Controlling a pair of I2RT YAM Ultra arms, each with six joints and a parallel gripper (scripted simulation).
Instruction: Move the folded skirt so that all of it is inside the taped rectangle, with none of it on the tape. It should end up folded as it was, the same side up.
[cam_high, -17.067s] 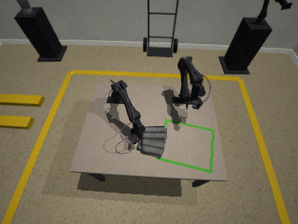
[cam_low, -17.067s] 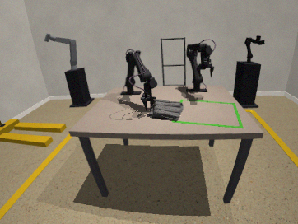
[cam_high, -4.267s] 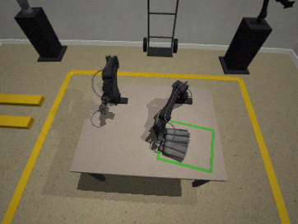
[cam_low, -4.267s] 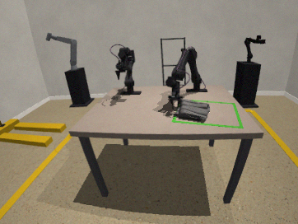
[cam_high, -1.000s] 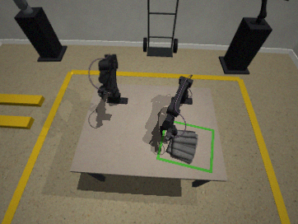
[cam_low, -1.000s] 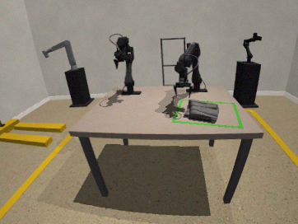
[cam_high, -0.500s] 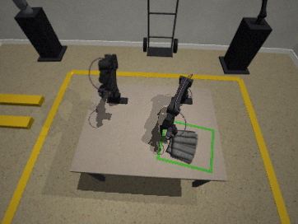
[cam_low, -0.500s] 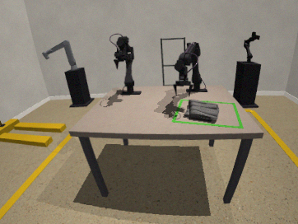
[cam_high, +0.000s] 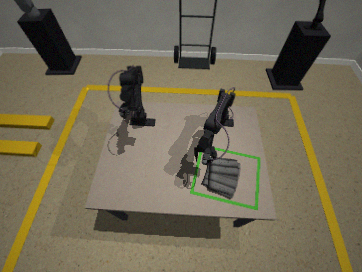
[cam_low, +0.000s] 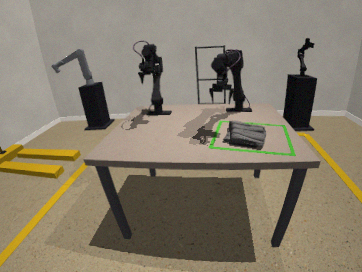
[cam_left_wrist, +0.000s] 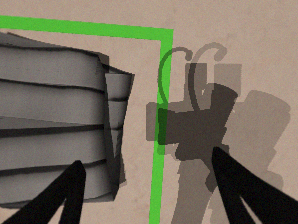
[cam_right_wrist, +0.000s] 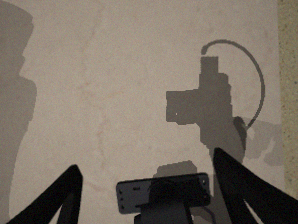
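The grey folded skirt (cam_high: 223, 177) (cam_low: 246, 135) (cam_left_wrist: 50, 105) lies pleated and flat within the green taped rectangle (cam_high: 258, 182) (cam_low: 289, 140) (cam_left_wrist: 100, 29). Bare table shows between it and the tape on the sides seen in the left wrist view; its back edge is close to the back tape, and the gap there is hard to judge. My left gripper (cam_low: 220, 96) (cam_left_wrist: 147, 159) is open and empty, raised above the skirt's left end. My right gripper (cam_low: 142, 78) (cam_right_wrist: 146, 162) is open and empty, high over the table's back left, far from the skirt.
The table (cam_high: 150, 175) (cam_low: 165, 145) bears both arm bases at its back edge. Arm shadows fall left of the skirt and across the left tape. Pedestals and a hand truck (cam_high: 195, 62) stand beyond the table, off its top.
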